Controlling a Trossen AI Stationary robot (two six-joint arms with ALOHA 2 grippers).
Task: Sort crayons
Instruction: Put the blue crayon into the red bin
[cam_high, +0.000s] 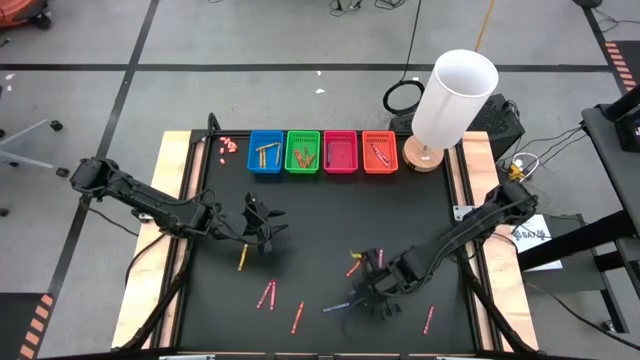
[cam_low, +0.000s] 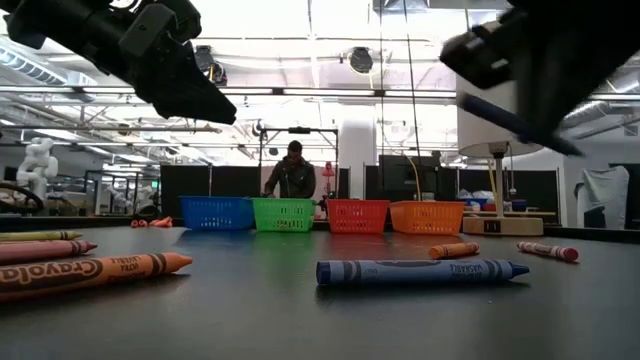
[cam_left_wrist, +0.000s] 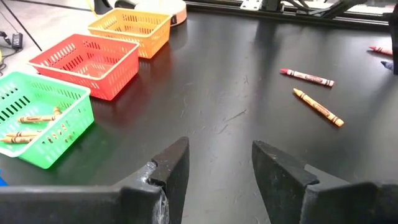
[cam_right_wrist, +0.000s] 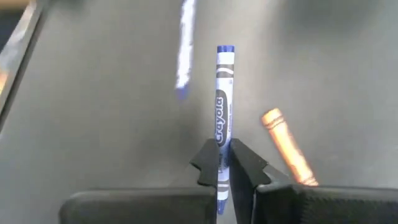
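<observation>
Baskets stand in a row along the far edge of the black table (cam_high: 330, 230), and I read them from left to right in the high view: blue basket (cam_high: 266, 152), green basket (cam_high: 302, 151), pink basket (cam_high: 340, 152), orange basket (cam_high: 380, 152).

Contents, as I see them:
- Blue basket: a few brownish sticks lie inside.
- Green basket: several brownish crayons lie on its floor; the left wrist view confirms this.
- Pink basket: I cannot tell whether it holds anything.
- Orange basket: one thin stick lies slanted inside.

A white lamp (cam_high: 452, 98) stands on a wooden base just beside the orange basket. Small pinkish bits (cam_high: 228, 145) lie near the blue basket.

Right gripper (cam_right_wrist: 224, 167): clenched on a blue crayon (cam_right_wrist: 224, 106), which sticks out forward from between the fingers. This gripper hangs over the near right part of the table.

Left gripper (cam_left_wrist: 219, 163): released, jaws apart, nothing between them. It hangs over the left part of the table, near a yellow crayon (cam_high: 242, 258).

Loose crayons on the table: a second blue crayon (cam_low: 420, 271) lies flat near the low camera, an orange crayon (cam_low: 85, 273) lies at the near left, and red ones (cam_high: 268, 295) lie along the near side.
</observation>
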